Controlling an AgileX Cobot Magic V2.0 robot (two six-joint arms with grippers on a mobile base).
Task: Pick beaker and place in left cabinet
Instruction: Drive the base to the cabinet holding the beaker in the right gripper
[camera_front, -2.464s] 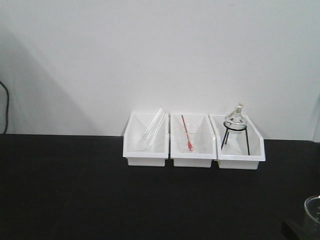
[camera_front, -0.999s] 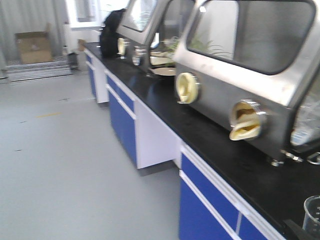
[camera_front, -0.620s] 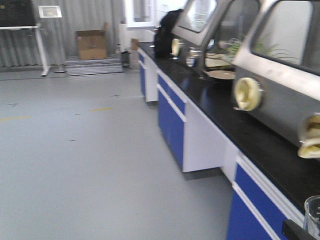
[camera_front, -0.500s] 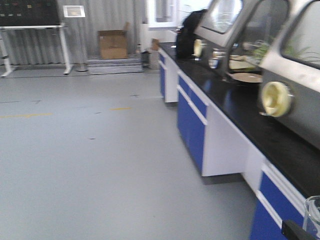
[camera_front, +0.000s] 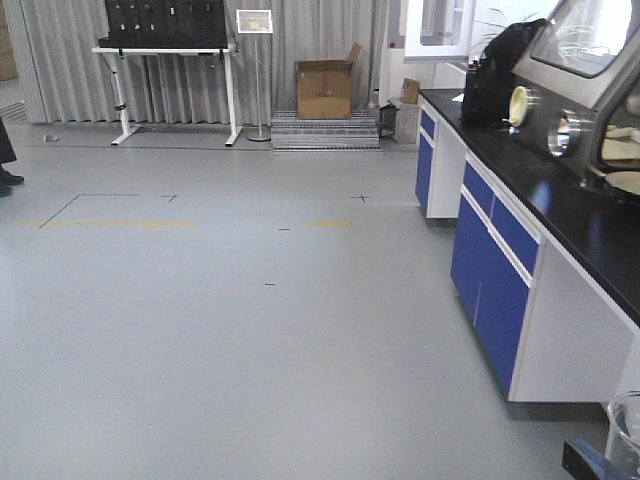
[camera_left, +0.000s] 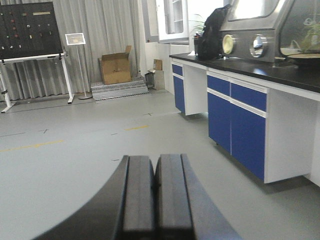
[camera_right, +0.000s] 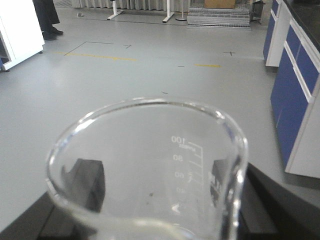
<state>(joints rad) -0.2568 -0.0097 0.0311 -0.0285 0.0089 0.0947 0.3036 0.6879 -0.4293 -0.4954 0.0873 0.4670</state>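
Beaker (camera_right: 148, 165) sits upright, clamped in right gripper (camera_right: 150, 212), above open floor (camera_front: 250, 330) beside the blue-fronted bench (camera_front: 590, 232). Left gripper (camera_left: 155, 186) closed, empty. Keep wrist level and base turns slow; left cabinet not identifiable yet.

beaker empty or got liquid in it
Looks empty: the beaker is clear down to the 40 mark, no liquid line; bottom out of frame.

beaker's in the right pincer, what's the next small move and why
Probably rotate the base a little to the left, beaker held steady. The right pincer is shut on the beaker, yet the front view shows floor and the bench, no cabinet. A white unit at the left edge of the right wrist view may be it.
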